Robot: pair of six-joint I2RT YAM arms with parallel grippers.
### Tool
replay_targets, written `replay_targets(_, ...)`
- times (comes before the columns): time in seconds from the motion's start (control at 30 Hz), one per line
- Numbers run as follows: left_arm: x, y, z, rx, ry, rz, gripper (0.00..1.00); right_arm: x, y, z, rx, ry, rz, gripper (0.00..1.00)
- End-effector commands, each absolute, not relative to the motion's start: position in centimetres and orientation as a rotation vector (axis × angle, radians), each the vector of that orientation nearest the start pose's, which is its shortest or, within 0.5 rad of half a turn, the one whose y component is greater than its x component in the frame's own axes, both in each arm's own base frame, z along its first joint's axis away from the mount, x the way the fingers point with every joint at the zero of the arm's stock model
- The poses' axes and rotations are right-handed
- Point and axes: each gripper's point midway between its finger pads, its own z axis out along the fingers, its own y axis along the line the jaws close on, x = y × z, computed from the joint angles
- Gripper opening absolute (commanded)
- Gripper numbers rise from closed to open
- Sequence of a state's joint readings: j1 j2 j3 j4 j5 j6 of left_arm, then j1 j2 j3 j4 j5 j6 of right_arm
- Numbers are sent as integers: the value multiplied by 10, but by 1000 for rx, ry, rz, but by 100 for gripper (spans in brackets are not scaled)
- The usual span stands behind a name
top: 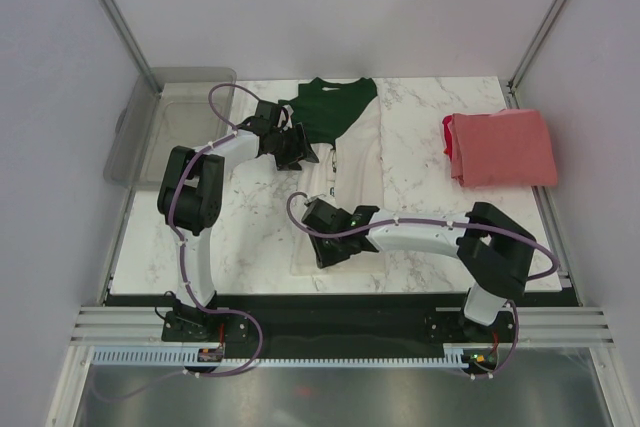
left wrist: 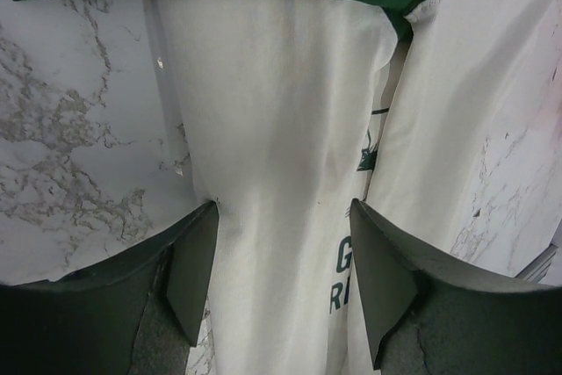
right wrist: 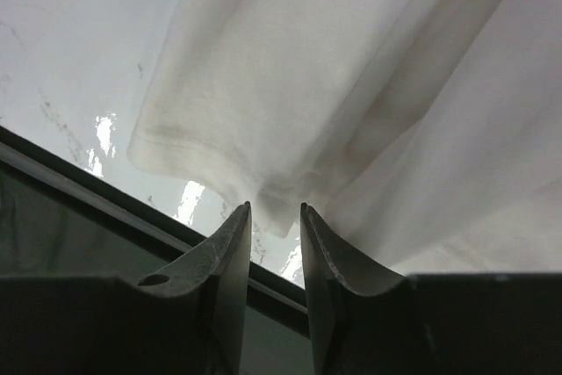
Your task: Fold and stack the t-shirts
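Observation:
The cream-white t-shirt with dark green sleeves [top: 345, 142] lies lengthwise in the middle of the table, collar far, sides folded in. My left gripper [top: 296, 147] hovers at its left side near the green sleeve. In the left wrist view it [left wrist: 281, 256] is open wide, straddling a folded cream strip [left wrist: 272, 129] with green lettering. My right gripper [top: 330, 245] is at the shirt's near hem. In the right wrist view it [right wrist: 274, 217] is open by a narrow gap, and a lobe of the hem [right wrist: 219, 85] dips between its tips. The coral-red t-shirt [top: 502, 147] lies folded at the far right.
A clear grey plastic bin [top: 165, 132] stands off the table's far left corner. The table's dark front edge [right wrist: 79, 182] runs just under my right gripper. Bare marble [top: 250, 227] lies left of the shirt and also between the two shirts.

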State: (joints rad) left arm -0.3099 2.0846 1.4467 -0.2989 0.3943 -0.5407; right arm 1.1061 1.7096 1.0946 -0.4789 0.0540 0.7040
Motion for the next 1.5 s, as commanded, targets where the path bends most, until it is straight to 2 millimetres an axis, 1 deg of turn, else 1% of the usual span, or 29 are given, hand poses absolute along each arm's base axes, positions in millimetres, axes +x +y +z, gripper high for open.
replay_targets(0.0,454,-236,70,-60,2511,-817,69,156,350,41,-467,2720,548,36)
replay_targets(0.2,455,-235,69,-60,2512,-811,69,149,343,30,-445,2747,547,38)
replay_targets(0.3,454,-235,68,-64,2515,-809,69,149,346,28,-443,2740,581,36)
replay_targets(0.33,455,-235,69,-63,2514,-809,69,143,348,28,-454,2756,612,36)
replay_targets(0.4,455,-234,68,-67,2515,-806,69,142,349,28,-455,2755,626,34)
replay_targets(0.57,454,-234,66,-65,2520,-803,69,138,348,23,-457,2775,641,34)
replay_targets(0.67,455,-234,67,-64,2518,-800,69,138,347,24,-454,2772,641,15)
replay_targets(0.7,454,-234,65,-65,2522,-798,69,138,347,26,-448,2768,644,2)
replay_targets(0.73,455,-233,65,-64,2520,-794,69,139,348,33,-445,2750,662,0)
replay_targets(0.93,457,-233,65,-67,2521,-789,70,142,344,68,-456,2700,642,0)
replay_targets(1.0,457,-232,63,-69,2527,-784,70,147,337,78,-437,2672,611,0)
replay_targets(1.07,458,-233,62,-67,2528,-780,70,145,332,86,-434,2666,604,0)
replay_targets(1.17,459,-232,58,-73,2536,-775,71,142,323,87,-424,2672,589,0)
replay_targets(1.2,459,-232,57,-73,2537,-770,71,140,319,82,-423,2684,578,0)
replay_targets(1.27,461,-232,54,-77,2542,-768,70,137,314,79,-411,2691,575,0)
replay_targets(1.3,461,-232,53,-80,2545,-766,70,132,309,72,-411,2709,559,0)
replay_targets(1.37,462,-231,50,-84,2550,-757,70,128,309,69,-399,2714,577,0)
replay_targets(1.4,462,-231,49,-80,2551,-754,70,124,305,63,-401,2729,570,0)
replay_targets(1.43,463,-231,50,-81,2551,-751,70,122,305,60,-403,2734,571,0)
replay_targets(1.47,463,-231,49,-84,2552,-749,70,119,307,58,-406,2738,582,0)
